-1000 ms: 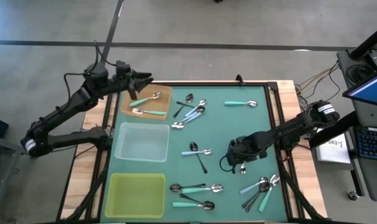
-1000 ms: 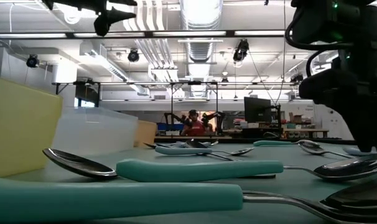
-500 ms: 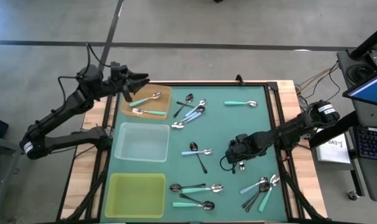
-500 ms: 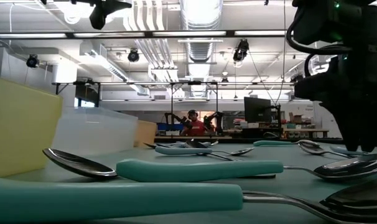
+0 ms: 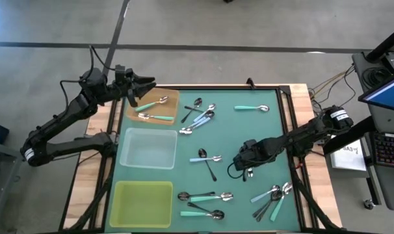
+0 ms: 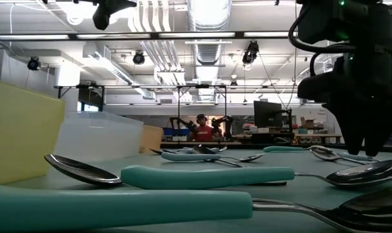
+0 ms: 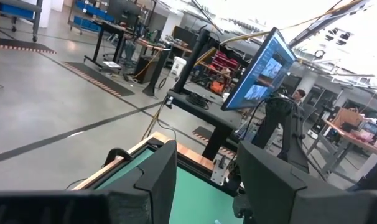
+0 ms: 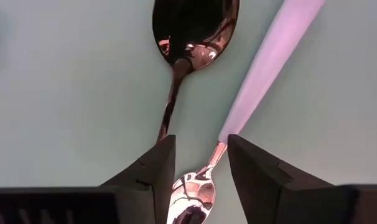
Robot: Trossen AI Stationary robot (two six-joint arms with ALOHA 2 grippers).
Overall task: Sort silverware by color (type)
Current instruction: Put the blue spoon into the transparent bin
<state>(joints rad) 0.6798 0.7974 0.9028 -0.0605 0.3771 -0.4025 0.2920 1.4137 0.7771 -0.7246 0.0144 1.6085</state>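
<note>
Polished metal bowls on thin coloured handles make these small spoons look light, rigid and slippery, and because they lie flat on the green table mat (image 5: 249, 130) a grip would probably hold best across the narrow neck or the handle, not the rounded bowl. The right gripper (image 5: 247, 170) hangs low over the mat near the middle of the table with its fingers (image 8: 152, 171) apart and nothing between them; its wrist view shows them straddling the neck of a pale-blue-handled spoon (image 8: 263, 68), with a dark-handled spoon (image 8: 191, 28) lying just beside it, close enough that it could be nudged during a pinch. The left gripper (image 5: 145, 84) waits raised near the far left corner, beside the tan square tray (image 5: 174, 97), its fingers (image 7: 154, 180) parted and empty. That tan tray holds two mint-teal-handled spoons (image 5: 153, 110). Next to it, the clear square tray (image 5: 148, 148) appears to hold nothing, and the same seems true of the yellow-green square tray (image 5: 144, 203) at the near left. All other silverware is loose on the mat: a cluster (image 5: 200, 116) right of the tan tray, a lone teal spoon (image 5: 251, 108) toward the far edge, a crossed pair (image 5: 208, 159) at centre, a group (image 5: 207, 203) near the front edge, and another (image 5: 274, 198) at the near right.
</note>
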